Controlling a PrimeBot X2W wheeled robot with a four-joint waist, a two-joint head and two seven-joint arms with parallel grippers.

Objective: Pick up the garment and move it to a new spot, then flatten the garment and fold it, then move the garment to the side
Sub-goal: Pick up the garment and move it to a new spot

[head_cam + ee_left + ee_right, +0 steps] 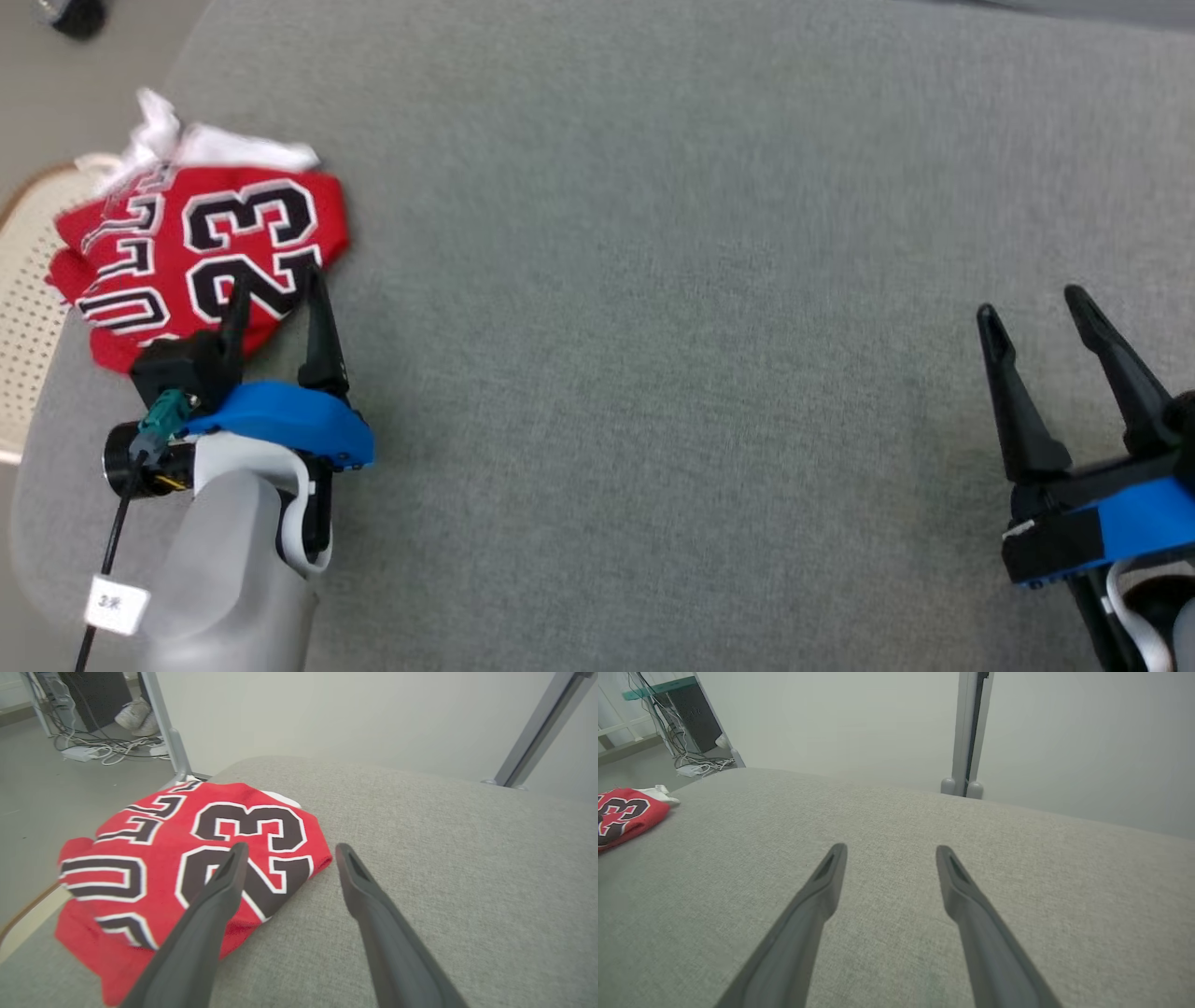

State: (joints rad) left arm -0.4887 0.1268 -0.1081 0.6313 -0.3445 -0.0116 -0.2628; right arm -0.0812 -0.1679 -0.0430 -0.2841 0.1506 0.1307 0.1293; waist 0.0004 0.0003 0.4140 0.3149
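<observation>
The garment [187,252] is a red jersey with black and white lettering and the number 23, folded into a compact bundle at the far left of the grey padded surface [653,280]. White fabric pokes out behind it. My left gripper [275,287] hovers open at the bundle's near right corner, nothing between its fingers. In the left wrist view the jersey [140,858] lies under the left finger, and the left gripper [289,851] spans its right edge. My right gripper [1027,306] stands open at the far right, over bare surface. The right wrist view shows the jersey [621,814] far left and the right gripper [889,851] open.
A pale perforated basket sits beside the surface's left edge, under the jersey's overhang. Cables and a power strip [93,749] lie on the floor beyond, near a person's shoes [135,716]. Metal frame posts [969,732] stand behind the surface.
</observation>
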